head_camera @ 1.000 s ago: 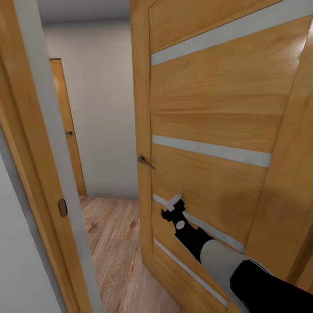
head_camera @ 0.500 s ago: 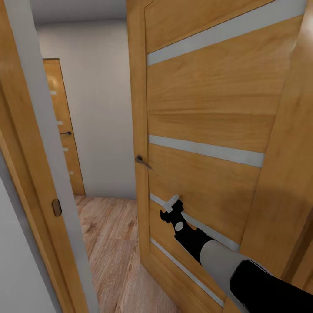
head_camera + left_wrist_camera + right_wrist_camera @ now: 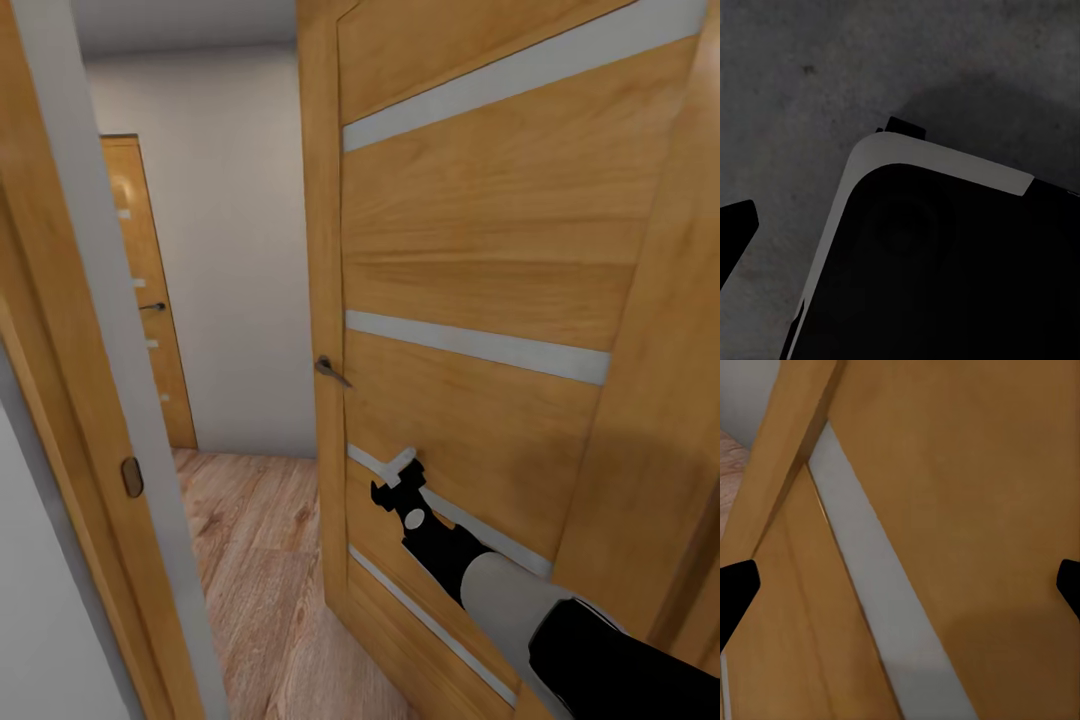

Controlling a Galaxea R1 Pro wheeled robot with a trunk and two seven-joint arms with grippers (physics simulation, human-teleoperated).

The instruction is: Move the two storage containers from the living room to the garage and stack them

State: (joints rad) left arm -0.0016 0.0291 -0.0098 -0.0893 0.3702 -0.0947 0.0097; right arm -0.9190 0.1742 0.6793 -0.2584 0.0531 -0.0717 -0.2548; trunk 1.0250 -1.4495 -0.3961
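Right gripper: fingers spread wide, nothing between them, tips either side of the lower pale strip of the door.
Left gripper: one dark fingertip over rough dark grey ground; grip cannot be told.
Door: honey wood, pale strips, metal handle.
Beyond: wood plank floor, second door.

Two wooden doors: near door at right, far door at left. One lever handle each. One arm.
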